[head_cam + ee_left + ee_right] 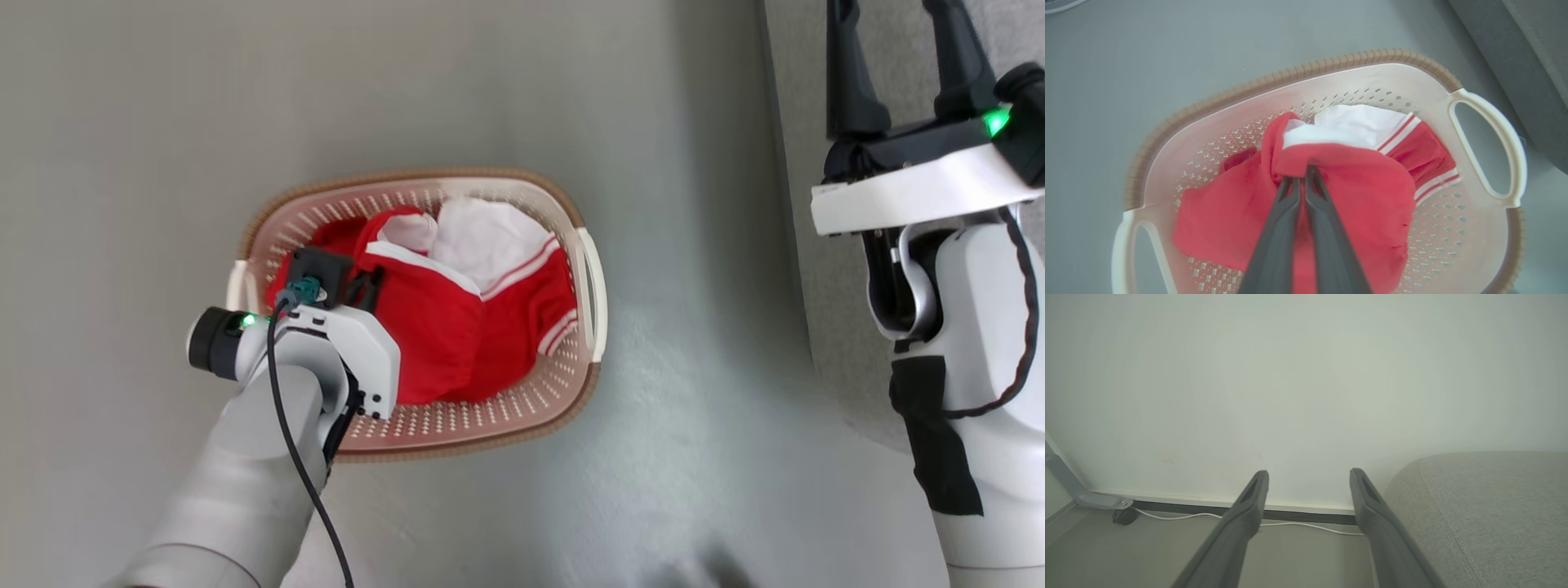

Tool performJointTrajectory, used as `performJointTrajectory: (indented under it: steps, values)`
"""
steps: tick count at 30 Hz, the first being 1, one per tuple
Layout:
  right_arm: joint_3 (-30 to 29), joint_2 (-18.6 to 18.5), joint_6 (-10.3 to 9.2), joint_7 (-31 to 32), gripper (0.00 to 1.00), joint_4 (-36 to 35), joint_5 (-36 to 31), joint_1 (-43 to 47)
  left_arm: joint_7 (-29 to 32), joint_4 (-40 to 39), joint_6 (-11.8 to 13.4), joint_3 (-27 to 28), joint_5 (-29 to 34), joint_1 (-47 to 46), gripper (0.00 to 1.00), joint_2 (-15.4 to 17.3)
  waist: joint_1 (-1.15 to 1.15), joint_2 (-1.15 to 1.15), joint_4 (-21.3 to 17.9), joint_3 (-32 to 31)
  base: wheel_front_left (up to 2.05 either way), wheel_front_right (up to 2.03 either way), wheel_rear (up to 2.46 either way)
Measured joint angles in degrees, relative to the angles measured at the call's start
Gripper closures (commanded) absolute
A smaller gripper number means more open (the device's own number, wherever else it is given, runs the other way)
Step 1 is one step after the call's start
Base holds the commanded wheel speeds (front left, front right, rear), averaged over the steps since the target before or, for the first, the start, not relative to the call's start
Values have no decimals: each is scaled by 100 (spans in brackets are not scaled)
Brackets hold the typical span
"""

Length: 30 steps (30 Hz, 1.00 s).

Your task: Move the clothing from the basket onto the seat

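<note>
Grey floor [163, 122]; crumpled red-and-white clothing [457, 327] in cream perforated basket [490, 412]

The clothing [1363, 196] is bright red with a white panel and red-and-white striped trim. The basket [1453, 245] is cream, patterned with rows of small perforations. Its rim [1331, 65] is brown with a woven look, and its handles [1517, 163] are white. The floor [122, 122] is plain pale grey. The seat [1494, 506] is grey with a fine fabric weave. The wall [1290, 375] is off-white, and a white cable [1180, 516] lies below it. The left gripper [1302, 171] and right gripper [1308, 475] have dark grey fingers. The arms [245, 490] are pale grey and white, with small green lights [994, 122].
</note>
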Motion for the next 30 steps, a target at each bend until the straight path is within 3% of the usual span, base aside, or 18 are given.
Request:
performJointTrajectory:
  steps: [10,30]
  values:
    - [122,-77,0,-1,0,368,111,330,-2,-906,-42,285,-47,667,100,38,0,0,260,-874,0,0,0]
    - [242,-191,0,0,0,905,265,1317,-2,-3098,-81,1505,455,1940,100,264,0,0,645,-2536,0,0,0]
